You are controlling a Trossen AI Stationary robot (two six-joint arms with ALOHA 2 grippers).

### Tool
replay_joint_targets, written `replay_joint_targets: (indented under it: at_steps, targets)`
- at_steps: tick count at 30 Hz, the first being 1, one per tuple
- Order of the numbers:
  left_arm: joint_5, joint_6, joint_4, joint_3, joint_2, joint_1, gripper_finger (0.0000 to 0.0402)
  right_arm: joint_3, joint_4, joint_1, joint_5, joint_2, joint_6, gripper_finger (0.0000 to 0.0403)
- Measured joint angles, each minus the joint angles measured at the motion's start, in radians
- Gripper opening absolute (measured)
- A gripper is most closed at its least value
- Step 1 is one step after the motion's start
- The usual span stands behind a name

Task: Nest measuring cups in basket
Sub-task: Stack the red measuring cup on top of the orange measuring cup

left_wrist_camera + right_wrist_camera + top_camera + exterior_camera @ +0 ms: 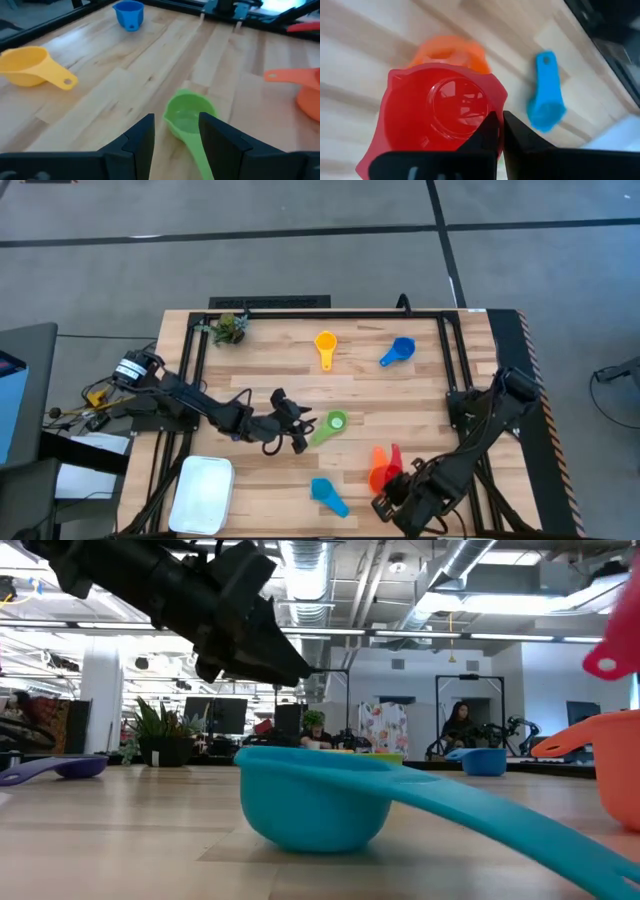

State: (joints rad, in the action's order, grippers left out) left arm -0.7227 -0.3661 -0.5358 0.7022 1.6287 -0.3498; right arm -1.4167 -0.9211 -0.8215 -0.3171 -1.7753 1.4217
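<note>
High view: no writing is readable.

Bright, even overhead light floods my tabletop (420, 395); the things behind the red cup (440, 117) by my right wrist camera look blurred.

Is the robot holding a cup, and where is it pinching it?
Yes. The right end effector pinches the red cup by its rim. The left end effector is open, holding nothing.

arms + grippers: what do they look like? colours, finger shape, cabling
Both arms are dark, jointed links. Left gripper has two black, blocky, angular fingers. Right gripper has matching black fingers with straight inner edges. Loose cables, one with yellow fittings, trail off the table edge at the left arm's base.
</note>
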Motion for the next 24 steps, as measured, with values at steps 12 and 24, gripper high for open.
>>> replay_joint_targets:
  at_steps: [12, 24]
  targets:
    - [-0.02, 0.022, -0.008, 0.006, 0.0, -0.01, 0.0144, 0.001, -0.073, -0.001, 0.007, -0.039, 0.019, 0.0025]
    - [-0.023, 0.025, -0.005, 0.006, 0.0, -0.009, 0.0144, 0.001, -0.074, -0.017, 0.024, -0.036, 0.017, 0.0033]
